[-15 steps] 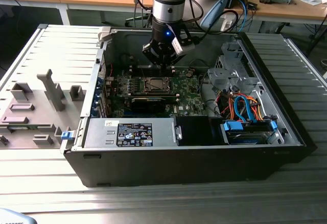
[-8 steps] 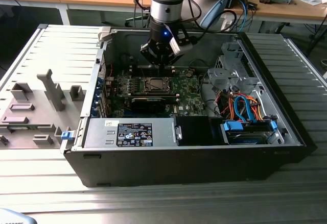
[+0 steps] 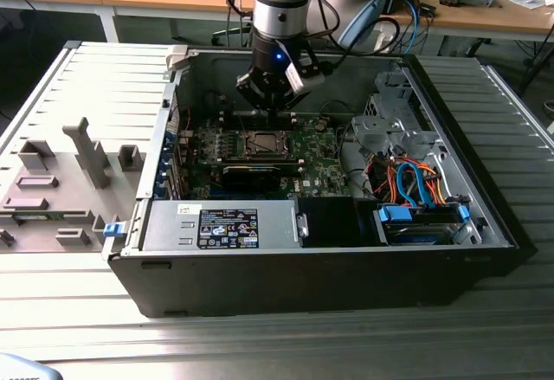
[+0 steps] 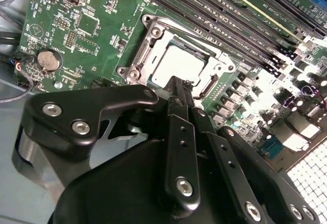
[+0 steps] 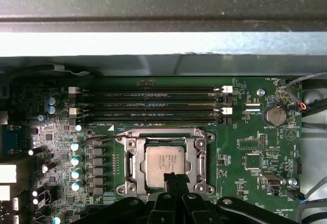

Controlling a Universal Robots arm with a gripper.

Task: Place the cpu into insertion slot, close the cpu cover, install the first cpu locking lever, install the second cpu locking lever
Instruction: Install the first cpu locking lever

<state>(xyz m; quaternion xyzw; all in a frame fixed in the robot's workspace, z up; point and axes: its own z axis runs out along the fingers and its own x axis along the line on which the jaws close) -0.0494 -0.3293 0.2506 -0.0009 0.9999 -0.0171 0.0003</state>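
Hovering inside an open computer case (image 3: 329, 250) in the exterior view, on a ribbed grey desk (image 3: 260, 337): the arm's black tool (image 3: 270, 113), hanging just above the far edge of the green motherboard (image 3: 316, 151). Directly below and a little nearer, the insertion slot (image 3: 260, 144), a small dark square with a pale rim. Toward the exterior view's right, a bundle of orange and blue cables (image 3: 411, 185).

Looking down past the tool (image 4: 176, 87) in the second wrist view: fingers pressed together into one narrow tip, clenched, nothing visible between them, poised just beside one edge of the socket. Seated flat in the socket, the cpu (image 4: 179, 63), silvery top facing up. Lying down around it, the cpu cover (image 4: 152, 36), its square opening framing the chip. Beyond, long black memory slots (image 4: 230, 15); off to one side, a round coin battery (image 4: 47, 59).

Seen again in the first wrist view: the cpu (image 5: 166, 164) level in its socket, the cpu cover (image 5: 134, 157) lowered flat over its edges, the tool (image 5: 173, 179) closed at the chip's edge, possibly touching the frame.

Judging from this: chip placement done, cover apparently down. Locking levers too thin to make out; cannot tell whether either is latched.
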